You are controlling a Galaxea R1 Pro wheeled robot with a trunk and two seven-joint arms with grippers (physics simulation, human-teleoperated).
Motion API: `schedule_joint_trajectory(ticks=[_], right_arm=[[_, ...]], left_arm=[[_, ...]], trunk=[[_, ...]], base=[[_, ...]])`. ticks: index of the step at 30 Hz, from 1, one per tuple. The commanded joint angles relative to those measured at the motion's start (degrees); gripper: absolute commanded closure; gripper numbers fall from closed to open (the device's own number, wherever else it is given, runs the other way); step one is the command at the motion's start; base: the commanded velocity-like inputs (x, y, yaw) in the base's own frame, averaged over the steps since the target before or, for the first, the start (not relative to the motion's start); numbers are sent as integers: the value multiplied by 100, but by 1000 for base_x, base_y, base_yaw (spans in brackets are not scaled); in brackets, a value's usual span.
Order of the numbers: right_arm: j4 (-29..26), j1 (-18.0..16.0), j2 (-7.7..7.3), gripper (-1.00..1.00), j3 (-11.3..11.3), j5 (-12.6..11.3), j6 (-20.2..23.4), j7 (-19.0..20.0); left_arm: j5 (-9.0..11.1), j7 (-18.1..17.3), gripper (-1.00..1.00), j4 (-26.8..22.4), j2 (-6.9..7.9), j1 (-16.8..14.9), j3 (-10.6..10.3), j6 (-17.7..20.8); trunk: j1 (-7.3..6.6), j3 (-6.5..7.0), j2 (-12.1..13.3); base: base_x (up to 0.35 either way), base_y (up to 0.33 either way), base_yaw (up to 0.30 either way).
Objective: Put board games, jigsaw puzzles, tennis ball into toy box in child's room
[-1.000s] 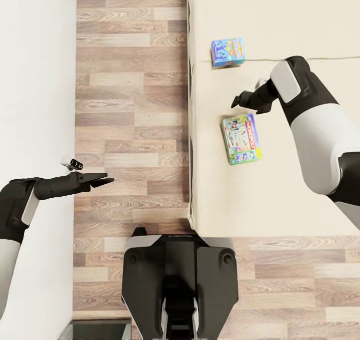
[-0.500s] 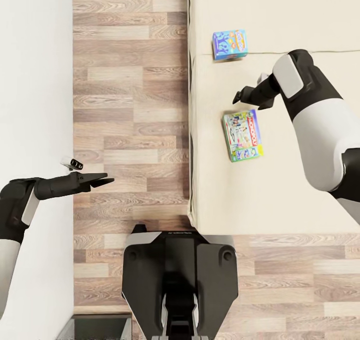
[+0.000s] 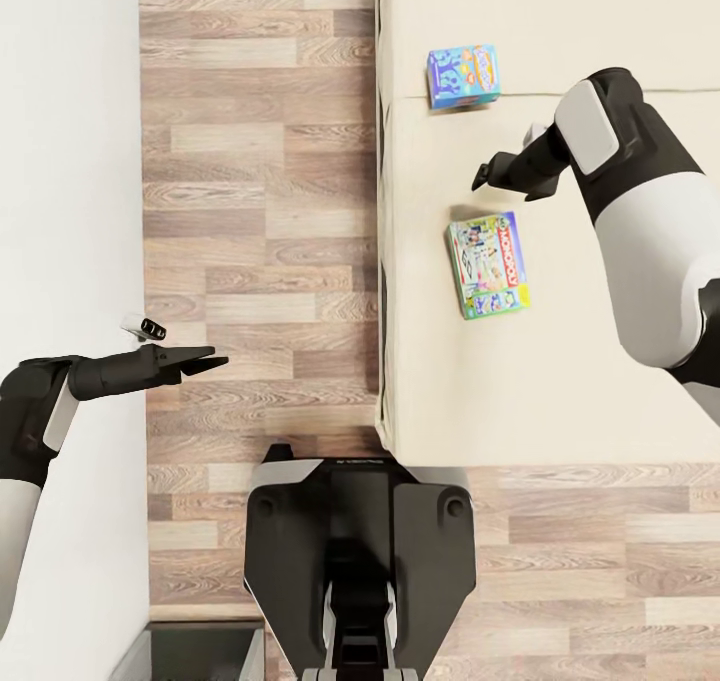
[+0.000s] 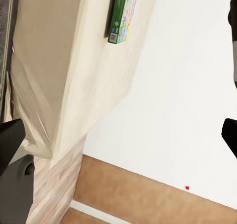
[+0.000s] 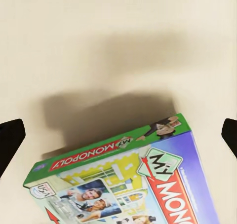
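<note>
Two board games lie flat on the beige bed [image 3: 560, 381]: a light blue cartoon one [image 3: 462, 74] near the fold line, and a green-edged Monopoly one [image 3: 487, 264] closer to me. My right gripper [image 3: 483, 176] hangs open above the mattress between them, with nothing in it. In the right wrist view the Monopoly box [image 5: 133, 184] lies just beyond the spread fingertips [image 5: 11, 137]. My left gripper [image 3: 205, 364] is open and empty over the wooden floor, left of the bed. The left wrist view catches the bed's side [image 4: 64, 86] and the green box edge [image 4: 123, 14].
A strip of wooden floor [image 3: 260, 191] runs between a white surface [image 3: 65, 141] on the left and the bed. My dark base [image 3: 355, 551] sits at the bed's near corner. A dark grey bin edge [image 3: 195, 651] shows at the bottom left.
The whole view has shifted slightly, so the camera moved. The right gripper has edged a little right over the bed, still between the two games. The left arm is unchanged.
</note>
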Motion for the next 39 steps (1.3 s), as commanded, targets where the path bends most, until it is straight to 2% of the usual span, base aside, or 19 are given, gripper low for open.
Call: schedule_joint_trajectory(ticks=[1, 17, 29, 39], right_arm=[[-2, -7, -4, -100, 32, -55, 14, -42], [13, -24, -7, -100, 53, -29, 14, -44], [177, -24, -15, -100, 430, -34, 14, -43], [223, -24, -23, -100, 505, -36, 14, -43]], left_arm=[[-2, -22, -100, -1, 2, -1, -2, 61], [-2, -22, -100, -1, 9, -1, 4, 61], [-2, -22, -100, -1, 10, -1, 6, 61], [-2, -22, -100, -1, 11, -1, -2, 61]], trunk=[[4, -8, -9], [4, -16, -9], [4, -17, -9], [4, -17, -9]], base=[[0, 0, 0], [0, 0, 0], [0, 0, 0], [0, 0, 0]])
